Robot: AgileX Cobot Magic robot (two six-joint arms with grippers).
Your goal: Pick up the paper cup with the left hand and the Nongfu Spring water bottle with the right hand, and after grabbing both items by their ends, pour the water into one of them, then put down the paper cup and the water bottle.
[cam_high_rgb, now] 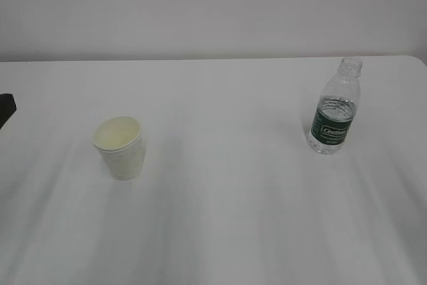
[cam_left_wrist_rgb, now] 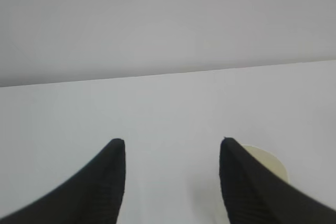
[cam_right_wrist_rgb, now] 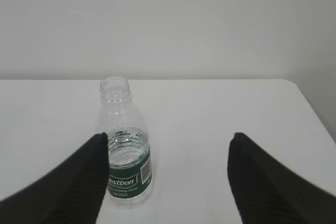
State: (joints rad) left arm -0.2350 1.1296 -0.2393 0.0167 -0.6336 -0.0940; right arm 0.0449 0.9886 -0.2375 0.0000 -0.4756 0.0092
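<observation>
Standing apart: cup and bottle on the table, both grippers spread and empty

You have the paper cup [cam_high_rgb: 119,147] upright on the white table [cam_high_rgb: 227,191], left of centre in the exterior view, its pale cream inside facing up and its rolled rim intact. The water bottle [cam_high_rgb: 335,107] stands upright well to the right, near the table's far right corner, its neck capless and its dark green label with white lettering facing the camera. Clear water [cam_high_rgb: 333,107] fills it to roughly the top of the label; the upper part is empty. Cup and bottle are well apart, with bare table between them.

Your left gripper [cam_left_wrist_rgb: 172,148] has its two black fingers spread with nothing between them. The cup [cam_left_wrist_rgb: 270,160] peeks out just behind the right-hand finger in that wrist view, off to the side and not between the fingers; you cannot tell from this view whether the finger touches it.

Your right gripper [cam_right_wrist_rgb: 169,141] is likewise spread wide and empty. The bottle [cam_right_wrist_rgb: 124,142] stands ahead of it, close beside the left-hand finger [cam_right_wrist_rgb: 79,182] in that view, off centre in the gap. A dark edge at the exterior view's left border is too small to identify.
</observation>
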